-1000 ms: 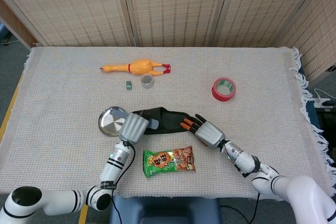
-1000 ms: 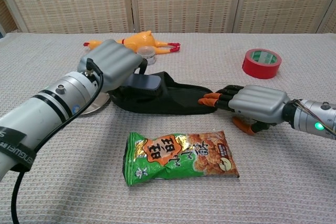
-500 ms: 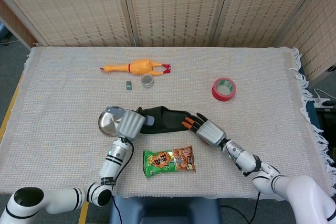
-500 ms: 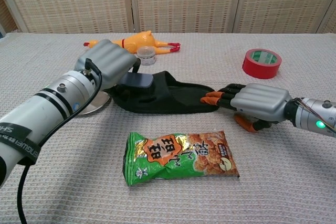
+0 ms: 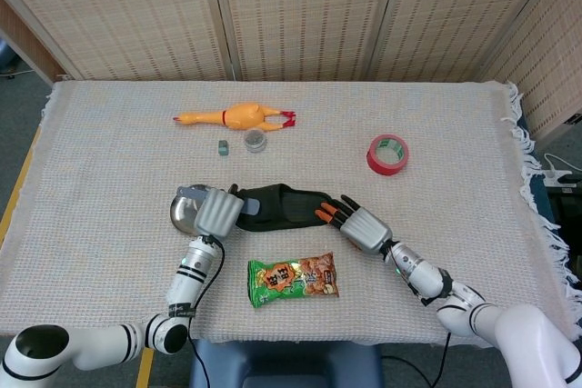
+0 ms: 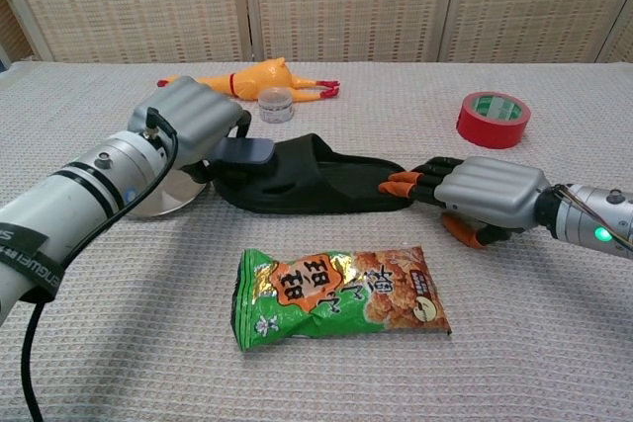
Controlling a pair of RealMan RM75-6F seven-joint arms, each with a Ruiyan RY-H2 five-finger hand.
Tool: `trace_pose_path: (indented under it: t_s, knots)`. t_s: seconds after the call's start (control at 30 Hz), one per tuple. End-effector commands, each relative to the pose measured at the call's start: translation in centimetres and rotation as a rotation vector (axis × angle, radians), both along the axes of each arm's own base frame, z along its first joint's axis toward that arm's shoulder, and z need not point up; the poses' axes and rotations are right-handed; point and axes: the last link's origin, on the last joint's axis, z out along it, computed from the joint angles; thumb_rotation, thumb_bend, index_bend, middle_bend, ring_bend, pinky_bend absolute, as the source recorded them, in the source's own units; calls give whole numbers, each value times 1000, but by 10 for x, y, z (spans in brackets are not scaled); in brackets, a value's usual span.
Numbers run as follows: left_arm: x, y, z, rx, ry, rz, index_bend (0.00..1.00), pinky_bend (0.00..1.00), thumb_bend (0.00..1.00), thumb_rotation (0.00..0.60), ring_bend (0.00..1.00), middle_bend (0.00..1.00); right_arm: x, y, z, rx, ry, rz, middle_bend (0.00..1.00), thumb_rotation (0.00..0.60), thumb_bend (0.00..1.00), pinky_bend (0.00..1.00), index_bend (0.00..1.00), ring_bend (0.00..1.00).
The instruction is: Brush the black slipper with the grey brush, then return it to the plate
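Observation:
The black slipper [image 5: 289, 207] [image 6: 316, 180] lies flat across the table's near middle. My left hand [image 5: 219, 212] [image 6: 191, 123] grips the grey brush [image 6: 242, 150], whose head sits on the slipper's left end, right beside the round metal plate [image 5: 181, 216] [image 6: 158, 201]. My right hand [image 5: 360, 227] [image 6: 483, 196] lies at the slipper's right end. Its orange fingertips [image 6: 397, 185] rest on that end, with the thumb off to the side on the cloth.
A green and orange snack bag [image 5: 293, 280] [image 6: 336, 295] lies just in front of the slipper. Further back are a red tape roll [image 5: 388, 154] [image 6: 493, 118], a yellow rubber chicken [image 5: 238, 116] [image 6: 259, 79], a small jar [image 5: 255, 141] [image 6: 276, 104] and a small grey cube [image 5: 223, 145].
My left hand has drawn the brush leftward along the slipper, at its left end, a little nearer the plate. The right hand and slipper have barely moved.

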Motion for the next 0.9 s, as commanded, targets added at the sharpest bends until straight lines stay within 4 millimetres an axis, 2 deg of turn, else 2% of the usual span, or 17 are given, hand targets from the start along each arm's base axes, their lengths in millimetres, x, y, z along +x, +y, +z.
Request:
trace_pose_path:
  t_s: [0.03,0.27,0.73,0.9]
  knots:
    - [8,-8,0,-2,-16,-23,643,932,431,600,685,872,0,0,0,-2,0,-2,0,600,567,0,29,0]
    - [19,-14,-8,-5,-3,-54,643,932,432,600,685,872,0,1,1,-2,-7,-4,0,600,567,0,29,0]
    - [-6,9,-2,56,89,29,641,933,430,600,685,870,-3,-1,10,-22,-16,-6,0,600,568,0,28,0]
    - [-8,4,7,57,74,27,641,933,431,600,685,871,-2,0,11,-22,-26,-4,0,600,568,0,22,0]
